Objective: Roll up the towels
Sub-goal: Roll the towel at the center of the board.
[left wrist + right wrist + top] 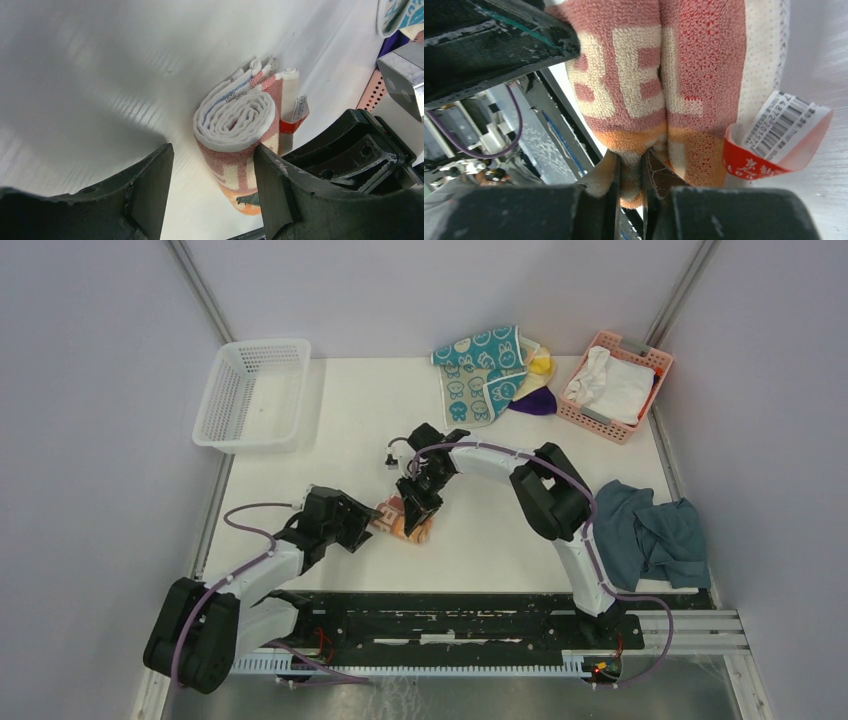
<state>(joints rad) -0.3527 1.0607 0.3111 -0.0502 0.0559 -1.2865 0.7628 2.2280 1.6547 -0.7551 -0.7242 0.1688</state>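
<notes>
Two arms meet over the middle of the tabletop (340, 420) in the top view. Left tool (366, 525) and right tool (414, 508) flank the peach towel (408, 527), which lies rolled near front centre. Loose towels (487, 368) are heaped at the far edge: teal rabbit print on top, yellow and purple showing beside it. Pink basket (632, 344) at far right holds a white cloth (610, 388). White basket (262, 344) at far left. Blue-grey cloth (650, 535) crumpled at the right edge.

Left wrist: peach towel (235, 117) seen end-on, its spiral of layers plain, lying on the tabletop. Left tool (212, 155) stands apart, fingers (150, 190) either side of the roll's near end. One finger is clear of it; whether the other touches, cannot tell. Right tool (350, 150) sits at the right, its tip at the roll's lower edge.

Right wrist: right tool (630, 175) is clamped on the orange hem of the peach towel (639, 75), fingers (606, 185) almost together with cloth pinched between. A barcode tag (779, 130) sticks out at the roll's right. Left tool (489, 40) shows dark at top left, against the towel.
</notes>
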